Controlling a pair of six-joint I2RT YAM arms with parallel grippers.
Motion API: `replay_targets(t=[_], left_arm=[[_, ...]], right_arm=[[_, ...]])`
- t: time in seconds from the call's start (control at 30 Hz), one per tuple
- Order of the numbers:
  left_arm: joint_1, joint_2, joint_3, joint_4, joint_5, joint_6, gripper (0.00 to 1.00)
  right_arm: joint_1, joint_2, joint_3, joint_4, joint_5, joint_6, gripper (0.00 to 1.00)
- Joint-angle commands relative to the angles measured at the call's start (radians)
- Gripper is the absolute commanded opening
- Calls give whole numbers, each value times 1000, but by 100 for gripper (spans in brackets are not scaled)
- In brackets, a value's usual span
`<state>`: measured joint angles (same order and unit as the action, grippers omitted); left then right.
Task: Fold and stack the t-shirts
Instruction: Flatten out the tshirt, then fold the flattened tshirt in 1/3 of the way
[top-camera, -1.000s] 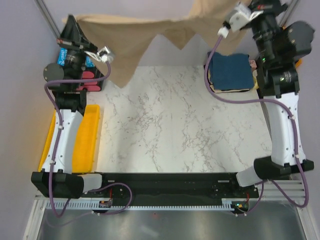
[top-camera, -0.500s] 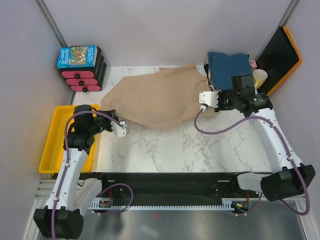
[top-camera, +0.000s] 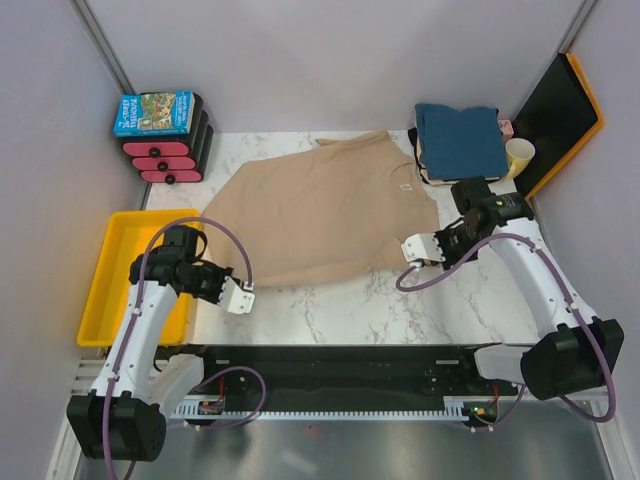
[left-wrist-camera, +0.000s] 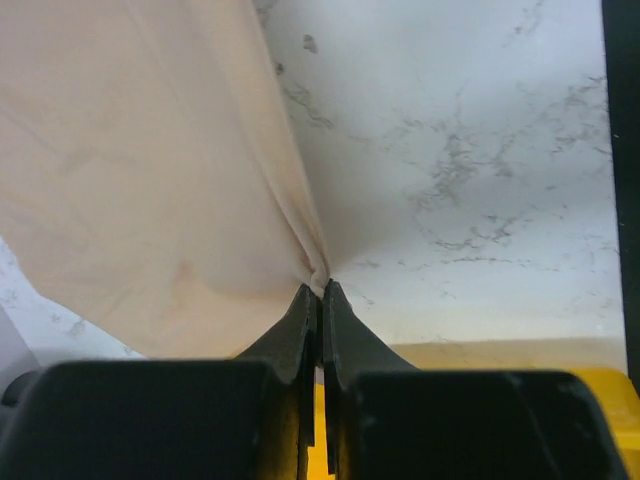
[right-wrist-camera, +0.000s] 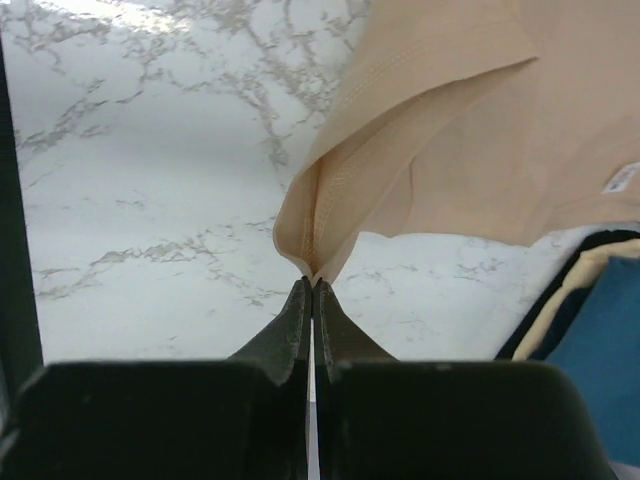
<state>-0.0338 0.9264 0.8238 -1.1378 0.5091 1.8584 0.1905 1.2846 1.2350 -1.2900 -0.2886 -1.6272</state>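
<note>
— At the left gripper (left-wrist-camera: 320, 285) tip, what is the reading?

— Jaws are pressed together on a pinch of the tan t-shirt (top-camera: 320, 215). From my left wrist view, the cloth fans up and to the left of the tips. Bare marble table (left-wrist-camera: 470, 150) lies ahead and to the right. A strip of the yellow tray (top-camera: 110, 280) shows just behind the fingers.

— And the right gripper (right-wrist-camera: 313, 283)?

— Same condition. I have the jaws clamped on a doubled corner of the stitched hem, which stands directly above the tips. The small white label (right-wrist-camera: 622, 178) sits ahead and to the right of the tool.

— Where does the garment lie overall?

— From overhead, it is spread on the table ahead of both tools, with its near edge running between the two grippers. The teal t-shirt (top-camera: 458, 140) tops a folded stack beyond the right gripper, just beside the tan sleeve. I cannot tell whether they touch.
</note>
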Motion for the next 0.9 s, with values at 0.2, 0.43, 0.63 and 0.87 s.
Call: replay_targets(t=[0.2,0.43,0.63,0.87], left_arm=[[8,-37,-20,-277,-70,199,2],[8,-104,-77,-217,-61,211,2],[8,-41,-46,-106,-61,130,2],[8,-32,-67,-97,-86,229,2]], right_arm=[[13,-73,-121,-170,65,-181,0],[27,-50,-138,-56,58,-143,0],[26,51,-57,213,94,-69,0],[26,229,139,373,112,-45,0]])
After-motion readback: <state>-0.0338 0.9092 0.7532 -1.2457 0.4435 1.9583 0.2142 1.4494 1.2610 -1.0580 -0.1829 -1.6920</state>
